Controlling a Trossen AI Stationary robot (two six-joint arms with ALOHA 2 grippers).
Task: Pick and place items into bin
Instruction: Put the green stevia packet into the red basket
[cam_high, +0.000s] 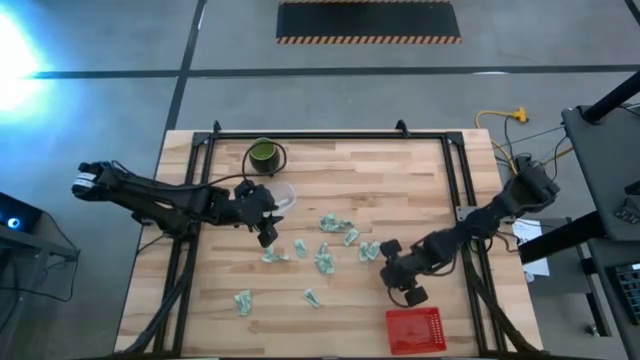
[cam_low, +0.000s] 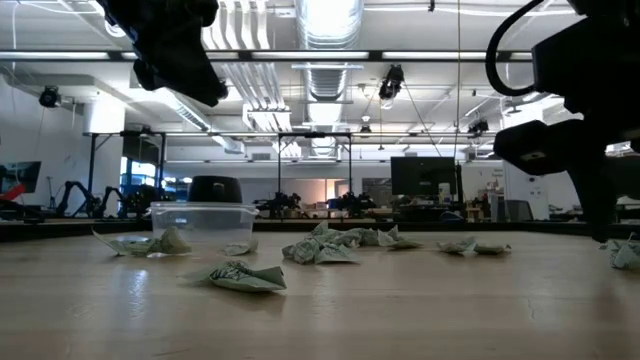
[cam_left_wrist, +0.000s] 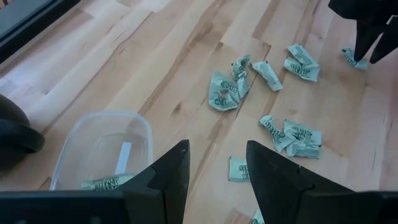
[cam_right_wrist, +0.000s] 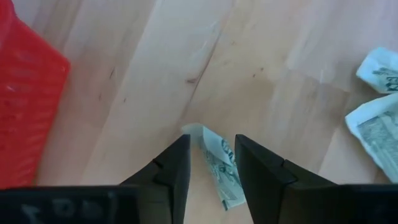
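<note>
A grey concrete floor (cam_high: 90, 110) crossed by dark seams surrounds the wooden surface (cam_high: 400, 190). A black mat with hazard-striped edging (cam_high: 368, 21) lies beyond it. Behind, the workshop shows ceiling ducts (cam_low: 325, 40) (bright strip lights beside them), dark monitors (cam_low: 425, 178) and cluttered benches.

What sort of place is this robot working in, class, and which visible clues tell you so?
Probably an industrial lab or workshop: exposed ceiling ducts with strip lighting, a concrete floor carrying a hazard-striped mat, and a wooden worktable in a metal frame.
</note>
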